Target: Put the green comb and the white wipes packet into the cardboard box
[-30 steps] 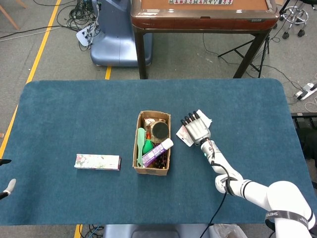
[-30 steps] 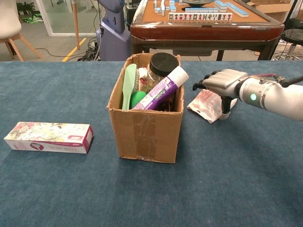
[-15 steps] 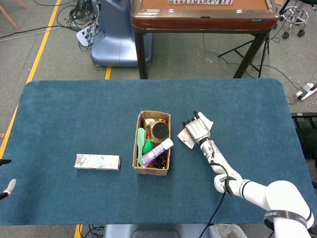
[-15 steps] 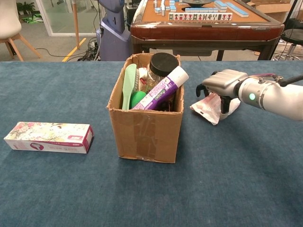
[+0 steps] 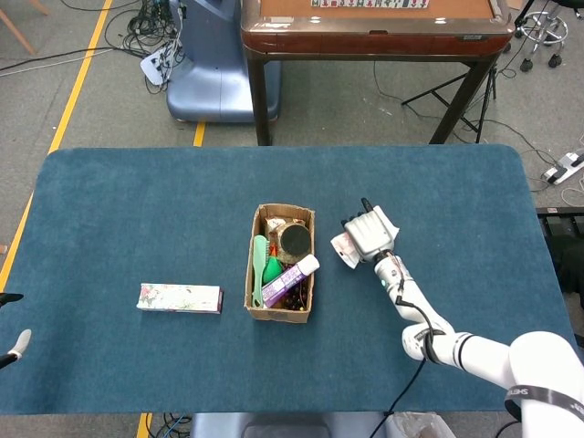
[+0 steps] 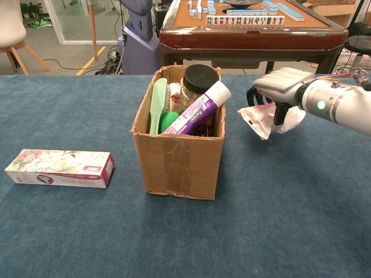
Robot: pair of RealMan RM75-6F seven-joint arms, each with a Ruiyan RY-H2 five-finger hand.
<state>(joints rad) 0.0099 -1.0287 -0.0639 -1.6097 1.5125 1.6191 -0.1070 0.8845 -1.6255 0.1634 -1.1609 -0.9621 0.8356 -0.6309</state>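
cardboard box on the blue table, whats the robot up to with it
The right robot hand grips the white wipes packet and holds it off the table, just right of the cardboard box. The green comb already stands in the box beside a dark-lidded jar and a purple and white tube. A flowered carton lies on the table to the left. The left robot hand barely shows at the head view's left edge, holding nothing visible.
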